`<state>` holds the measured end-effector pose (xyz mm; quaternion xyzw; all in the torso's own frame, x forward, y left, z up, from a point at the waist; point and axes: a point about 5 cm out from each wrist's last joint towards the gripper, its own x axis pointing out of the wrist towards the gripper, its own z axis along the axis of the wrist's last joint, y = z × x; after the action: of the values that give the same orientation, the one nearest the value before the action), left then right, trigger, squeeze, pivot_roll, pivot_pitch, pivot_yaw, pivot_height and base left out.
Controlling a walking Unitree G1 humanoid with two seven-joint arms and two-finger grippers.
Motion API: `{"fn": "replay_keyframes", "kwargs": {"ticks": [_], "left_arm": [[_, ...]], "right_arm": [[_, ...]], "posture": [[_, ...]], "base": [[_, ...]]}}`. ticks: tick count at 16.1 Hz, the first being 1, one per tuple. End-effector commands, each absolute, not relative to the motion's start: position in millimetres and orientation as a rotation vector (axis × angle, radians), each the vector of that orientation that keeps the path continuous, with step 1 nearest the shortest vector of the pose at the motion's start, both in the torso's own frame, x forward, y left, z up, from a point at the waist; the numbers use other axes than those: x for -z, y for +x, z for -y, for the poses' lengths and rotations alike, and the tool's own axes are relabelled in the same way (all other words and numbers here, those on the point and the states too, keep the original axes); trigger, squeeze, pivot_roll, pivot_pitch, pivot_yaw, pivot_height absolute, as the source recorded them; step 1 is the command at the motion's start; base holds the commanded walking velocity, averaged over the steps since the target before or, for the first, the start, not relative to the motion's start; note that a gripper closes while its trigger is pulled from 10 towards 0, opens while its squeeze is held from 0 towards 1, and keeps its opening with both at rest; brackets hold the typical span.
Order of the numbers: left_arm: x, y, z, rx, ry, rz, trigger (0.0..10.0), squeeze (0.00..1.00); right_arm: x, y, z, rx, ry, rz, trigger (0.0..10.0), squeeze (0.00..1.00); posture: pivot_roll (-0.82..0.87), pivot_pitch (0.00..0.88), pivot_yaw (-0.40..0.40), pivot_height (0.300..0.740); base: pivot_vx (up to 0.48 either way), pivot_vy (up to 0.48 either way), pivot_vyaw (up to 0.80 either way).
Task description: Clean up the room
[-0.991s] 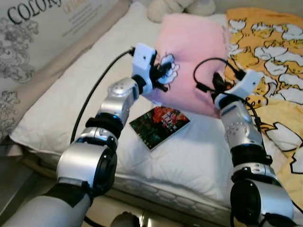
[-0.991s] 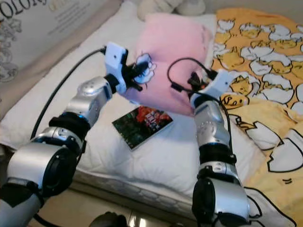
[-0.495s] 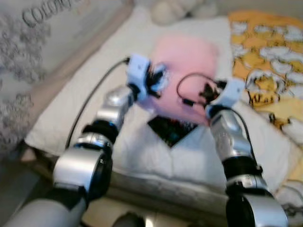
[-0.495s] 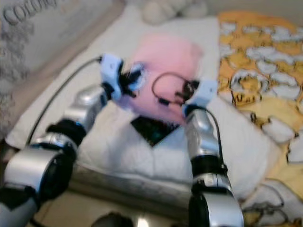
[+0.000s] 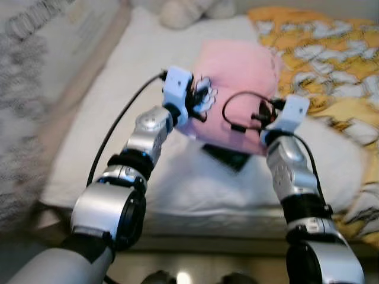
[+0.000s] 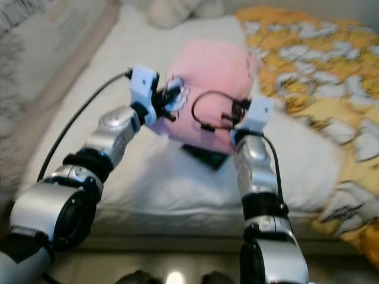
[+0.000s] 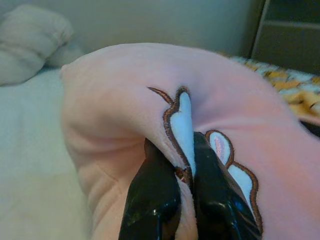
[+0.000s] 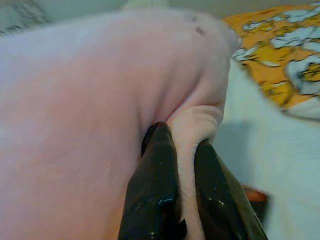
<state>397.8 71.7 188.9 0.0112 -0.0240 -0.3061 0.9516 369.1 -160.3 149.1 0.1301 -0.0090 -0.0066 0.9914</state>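
Observation:
A pink pillow point(image 5: 237, 83) with a white embroidered patch is held up over the white bed point(image 5: 118, 148). My left gripper point(image 5: 198, 100) is shut on the pillow's left edge, its black fingers point(image 7: 155, 195) pinching a fold of the fabric by the patch. My right gripper point(image 5: 263, 115) is shut on the pillow's right lower corner, with a fold of pink cloth squeezed between its fingers point(image 8: 155, 190). A dark book point(image 5: 228, 157) lies on the bed, partly hidden under the pillow.
A yellow duvet point(image 5: 331, 65) with white egg figures covers the bed's right side. A pale plush toy point(image 5: 183, 9) rests at the head of the bed. A patterned cardboard panel point(image 5: 35, 53) leans along the bed's left side. Floor shows below the mattress edge.
The camera has swung and tilted, so the whole scene shifted. Both grippers keep their hold on the pillow, which now covers more of the book.

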Motion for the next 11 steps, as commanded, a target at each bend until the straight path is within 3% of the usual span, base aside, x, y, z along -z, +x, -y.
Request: {"fn": "replay_keyframes", "kwargs": {"ticks": [1, 4, 8, 11], "left_arm": [[-198, 399, -65, 0.624, 0.012, 0.085, 10.0, 0.00], [-196, 398, -64, 0.605, 0.006, 0.088, 10.0, 0.00], [-196, 400, -65, 0.528, -0.004, 0.095, 10.0, 0.00], [-192, 399, -66, 0.484, -0.039, 0.089, 10.0, 0.00]], "right_arm": [[-149, 369, 168, 0.032, 0.239, 0.021, 10.0, 0.00], [-148, 369, 165, 0.005, 0.217, 0.016, 10.0, 0.00], [-144, 368, 166, 0.006, 0.199, -0.010, 10.0, 0.00], [-137, 366, 164, 0.001, 0.208, -0.035, 10.0, 0.00]], "posture": [[0.01, 0.000, 0.020, 0.740], [0.01, 0.000, 0.016, 0.740], [0.01, 0.000, 0.014, 0.740], [0.01, 0.000, 0.012, 0.740]], "base": [[0.000, 0.480, 0.00], [0.000, 0.480, 0.00], [0.000, 0.000, 0.00], [0.426, 0.000, 0.00]]}}
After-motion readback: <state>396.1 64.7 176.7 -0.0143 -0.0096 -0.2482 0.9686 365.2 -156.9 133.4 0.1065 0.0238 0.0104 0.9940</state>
